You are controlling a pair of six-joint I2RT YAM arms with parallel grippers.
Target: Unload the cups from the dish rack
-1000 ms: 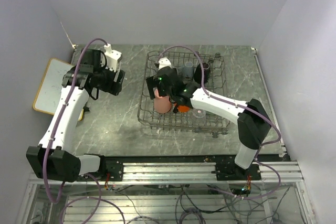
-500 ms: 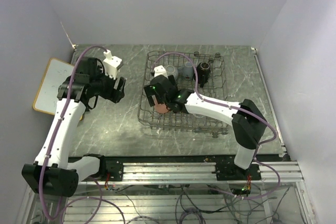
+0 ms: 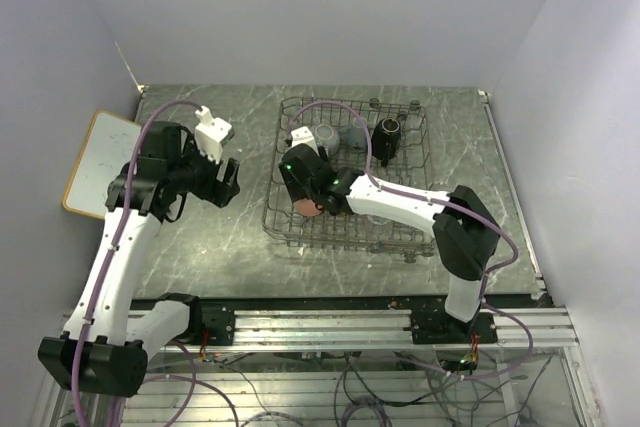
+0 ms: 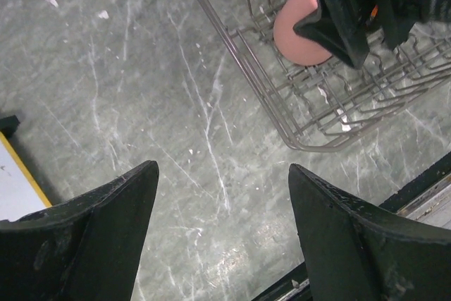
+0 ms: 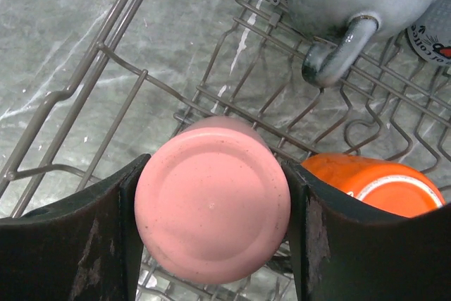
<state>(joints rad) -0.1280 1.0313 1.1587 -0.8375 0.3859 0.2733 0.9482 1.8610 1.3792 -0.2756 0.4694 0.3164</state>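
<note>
clamping the pink tumbler (image 5: 211, 216), right tool (image 5: 215, 239) inside dish rack (image 3: 400, 217).

grey-green marbled table (image 3: 225, 242) showed white veins and scuffs. white board with a wooden frame (image 3: 94, 159) lay askew at the table's left edge. aluminium rail (image 3: 330, 325) ran along the near edge. pale lilac walls (image 3: 300, 7) stood behind and at both sides.
</note>
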